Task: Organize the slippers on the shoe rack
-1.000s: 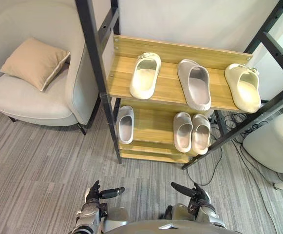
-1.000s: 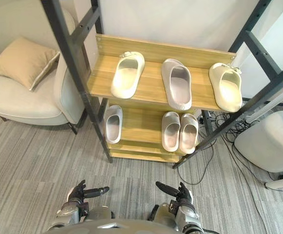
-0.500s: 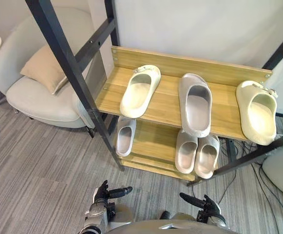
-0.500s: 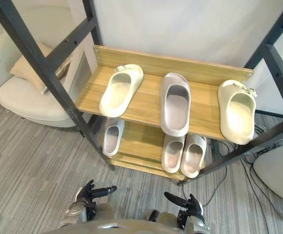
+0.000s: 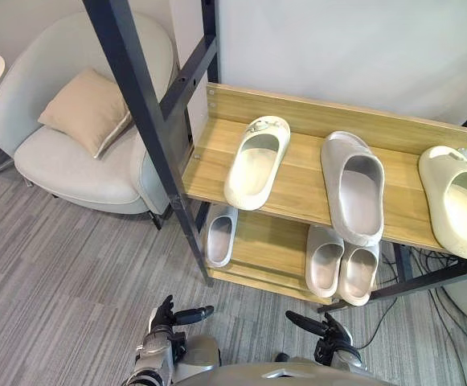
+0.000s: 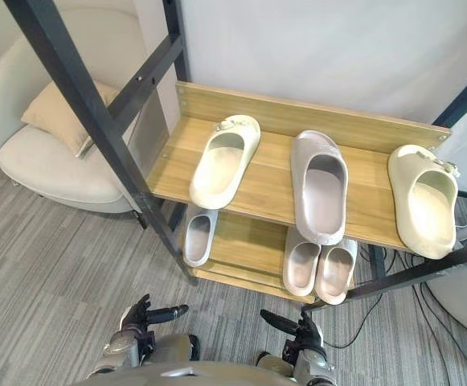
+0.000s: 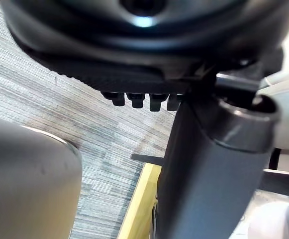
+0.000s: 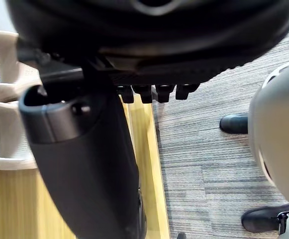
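View's shifting, not the slippers [image 5: 256,161]; they're sitting mixed up across the shoe rack [image 5: 301,173] shelves; left hand [image 5: 165,320] and right hand [image 5: 327,331] are hanging low, loose and empty; reaching in is probably risking knocking the overhanging grey slipper [image 5: 354,186] off.

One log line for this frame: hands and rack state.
left hand: open, empty | right hand: open, empty | upper shelf: three slippers | lower shelf: lone slipper, pair | contact: none

Your shoe rack [image 5: 297,183], top shelf, left cream slipper [image 5: 256,161], middle grey slipper [image 5: 354,189], right cream slipper [image 5: 462,201], lower shelf, lone grey slipper [image 5: 219,235], grey pair [image 5: 342,269] side by side.
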Available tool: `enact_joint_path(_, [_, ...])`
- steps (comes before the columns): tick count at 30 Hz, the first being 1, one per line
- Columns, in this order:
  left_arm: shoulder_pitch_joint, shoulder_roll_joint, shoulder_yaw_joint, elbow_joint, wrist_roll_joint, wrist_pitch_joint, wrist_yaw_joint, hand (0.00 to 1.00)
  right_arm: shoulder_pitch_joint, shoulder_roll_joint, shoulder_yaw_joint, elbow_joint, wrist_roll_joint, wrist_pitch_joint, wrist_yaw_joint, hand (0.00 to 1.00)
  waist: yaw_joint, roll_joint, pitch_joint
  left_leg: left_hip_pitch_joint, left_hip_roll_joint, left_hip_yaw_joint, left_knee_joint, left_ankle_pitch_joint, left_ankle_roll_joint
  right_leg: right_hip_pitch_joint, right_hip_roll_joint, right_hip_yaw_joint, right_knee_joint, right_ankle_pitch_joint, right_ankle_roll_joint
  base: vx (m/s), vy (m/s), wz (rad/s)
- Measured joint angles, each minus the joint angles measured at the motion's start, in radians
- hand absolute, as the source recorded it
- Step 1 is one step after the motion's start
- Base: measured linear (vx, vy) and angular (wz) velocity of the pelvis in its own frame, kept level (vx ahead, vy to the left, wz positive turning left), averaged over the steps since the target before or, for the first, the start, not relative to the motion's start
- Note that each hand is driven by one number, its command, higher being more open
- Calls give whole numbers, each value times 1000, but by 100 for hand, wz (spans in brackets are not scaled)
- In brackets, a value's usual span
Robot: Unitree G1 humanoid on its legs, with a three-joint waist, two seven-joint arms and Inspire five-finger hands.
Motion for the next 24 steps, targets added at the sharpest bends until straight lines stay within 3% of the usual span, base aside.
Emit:
enact_joint_path(7, [7,5,-29,3,19,-1,-15,100,0,-29,109,39,-78,10,31,100,1,-1,-26,7,-16,-47,-85,63,-3,0,0,-39,-18,7,2,-30,-55,19])
enact_joint_path(13, [3,14,-67,4,44,-5,-19,100,-53,-48,419,20,-130,11,82,100,5,-4,-26,0,-19,-55,-110,91,0,0,5,-45,-52,36,-7,-52,-3,3])
enact_joint_path(18, [-5,15,-78,-2,62,-8,-15,100,-117,-43,739,-170,-147,8,161,100,15,-9,-23,-3,-18,-66,-142,128,-2,-9,11,-47,-65,54,-18,-66,-8,4])
enact_joint_path(21, [-11,12,-78,-5,75,-10,-12,100,-136,-56,861,-327,-141,5,216,100,34,-11,-20,-3,-9,-51,-144,133,-3,-20,18,-26,-66,66,-21,-70,8,-17])
enact_joint_path(24, [-14,12,-78,-5,76,-10,-8,100,-135,-68,902,-418,-106,4,250,100,37,-13,-18,2,-6,-40,-144,133,-3,-21,20,-12,-73,73,-21,-47,20,-17])
